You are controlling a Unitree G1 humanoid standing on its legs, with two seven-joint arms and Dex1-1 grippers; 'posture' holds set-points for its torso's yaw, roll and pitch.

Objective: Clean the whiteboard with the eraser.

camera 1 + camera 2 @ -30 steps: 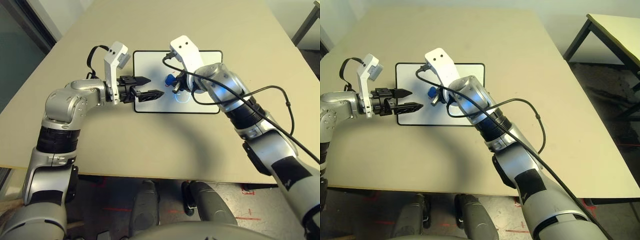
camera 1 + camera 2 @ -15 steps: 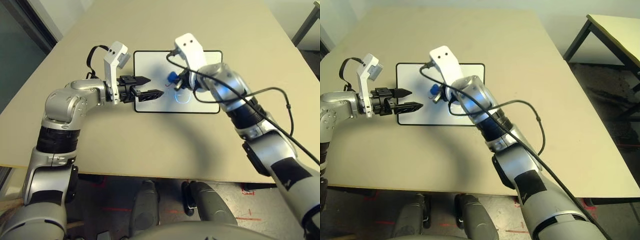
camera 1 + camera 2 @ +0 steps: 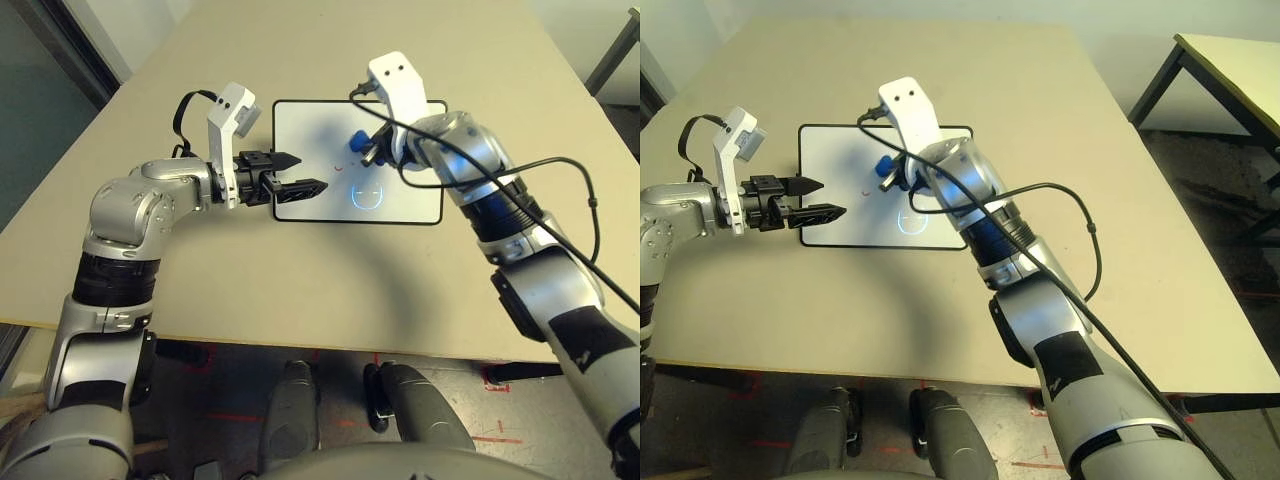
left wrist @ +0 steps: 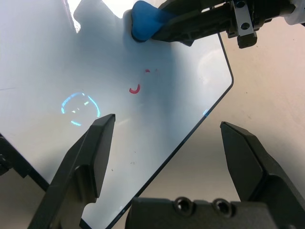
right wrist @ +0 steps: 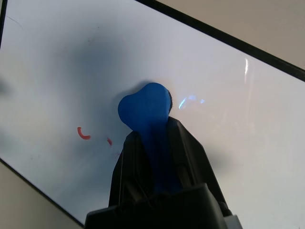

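My right end effector [image 5: 151, 125] is clamping the eraser [image 5: 145, 107] against the whiteboard [image 3: 400, 205] beside red marks [image 4: 135, 88], while my left end effector [image 3: 312, 173] is hovering, fingers apart.

Eraser [image 3: 356, 137] on whiteboard [image 3: 410, 200], left gripper [image 3: 312, 172] beside.

Tabletop [image 3: 300, 290]: plain beige, rectangular.
On it: whiteboard [image 3: 410, 195], lying flat near the far middle, black-framed.
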